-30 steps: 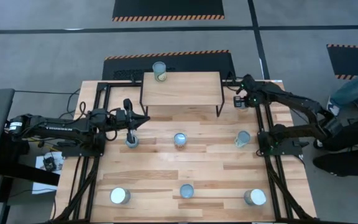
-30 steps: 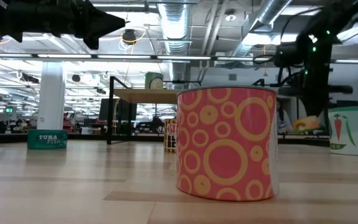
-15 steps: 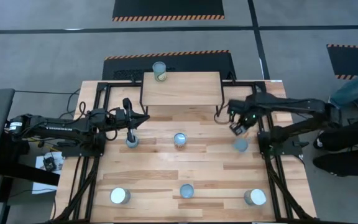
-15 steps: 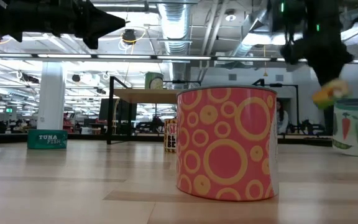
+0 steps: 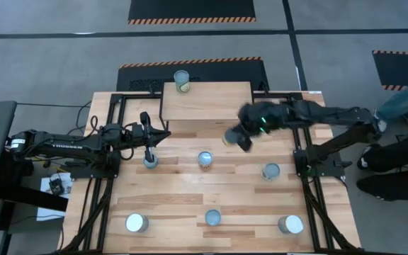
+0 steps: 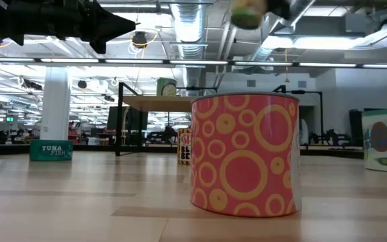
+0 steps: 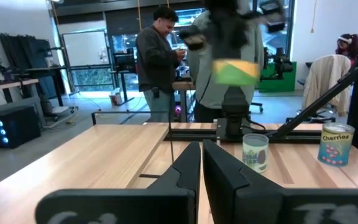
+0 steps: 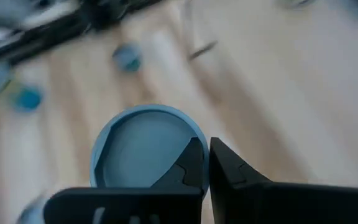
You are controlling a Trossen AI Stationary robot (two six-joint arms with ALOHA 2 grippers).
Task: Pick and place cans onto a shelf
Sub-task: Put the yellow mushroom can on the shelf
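The light-wood shelf (image 5: 205,101) stands at the table's far middle, with one can (image 5: 181,81) on its far left corner. My right gripper (image 5: 236,134) is shut on a yellow-green can (image 7: 235,71), high above the table just nearer than the right part of the shelf; the can also shows in the low view (image 6: 247,12). My left gripper (image 5: 167,133) is shut and empty at the left, above a small can (image 5: 150,161). Other cans stand on their bases on the tabletop: one in the middle (image 5: 205,159), a vegetable-label can (image 5: 270,171), and three along the near edge. My right gripper comes at the can from above. Its fingers sit at one side of the can's top rim (image 8: 197,140), one finger (image 8: 188,165) over the blue lid and the other outside the wall. The can hangs below the fingers, lifted clear of the table.
A pink can with yellow rings (image 6: 245,154) stands closest to the low camera, a tuna can (image 6: 51,150) to its left. Black frame rails (image 5: 310,191) run along both table sides. People stand beyond the table (image 7: 160,56).
My right gripper has carried the yellow-green can from the table's far right corner up and toward the table's left, lifting it well clear. The vegetable-label can has slid a little toward the near edge and turned about.
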